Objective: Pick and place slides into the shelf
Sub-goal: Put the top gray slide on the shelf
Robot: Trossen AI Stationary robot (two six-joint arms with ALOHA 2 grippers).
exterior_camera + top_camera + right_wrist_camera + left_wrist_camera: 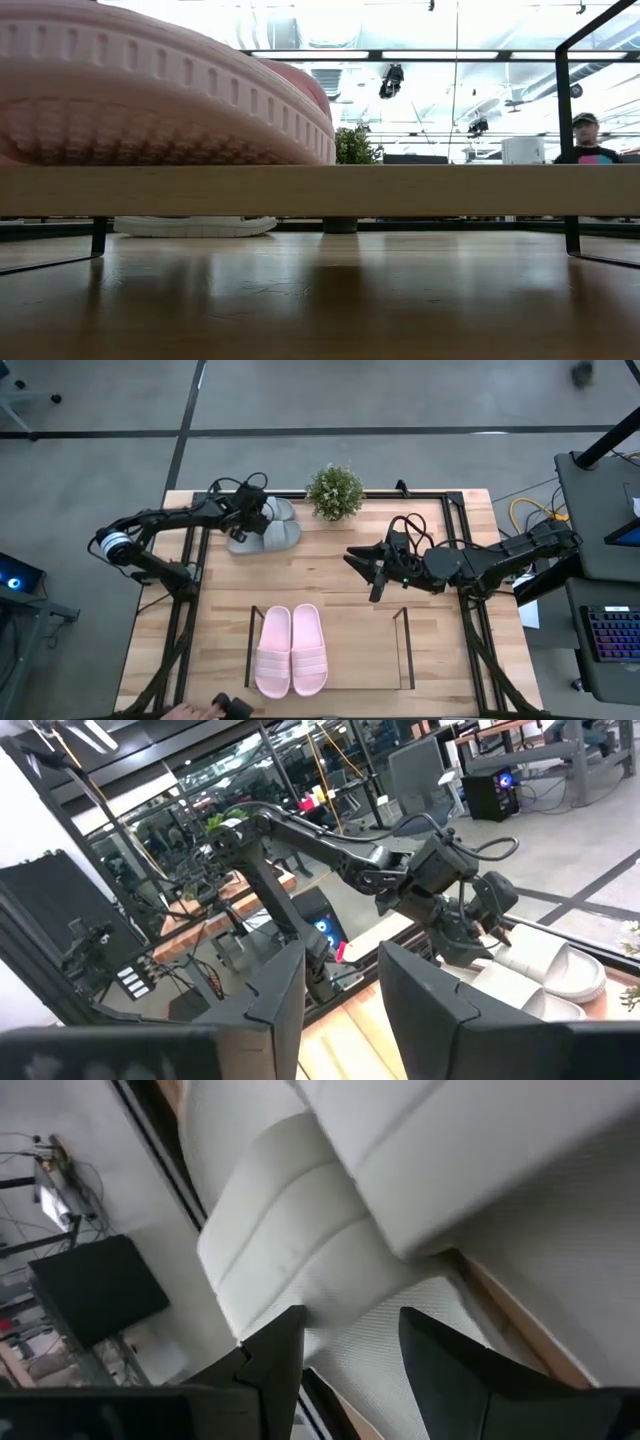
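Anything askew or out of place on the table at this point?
Slightly. The grey slides sit at the table's far edge, skewed, but side by side like the pink pair in the shelf. The left gripper is over them; the right gripper hangs mid-table, holding nothing. Nothing looks spilled or damaged.

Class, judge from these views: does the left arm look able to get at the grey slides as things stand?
Probably yes. The left gripper is already over the grey slides at the table's far edge, fingers apart over a strap, nothing between them.
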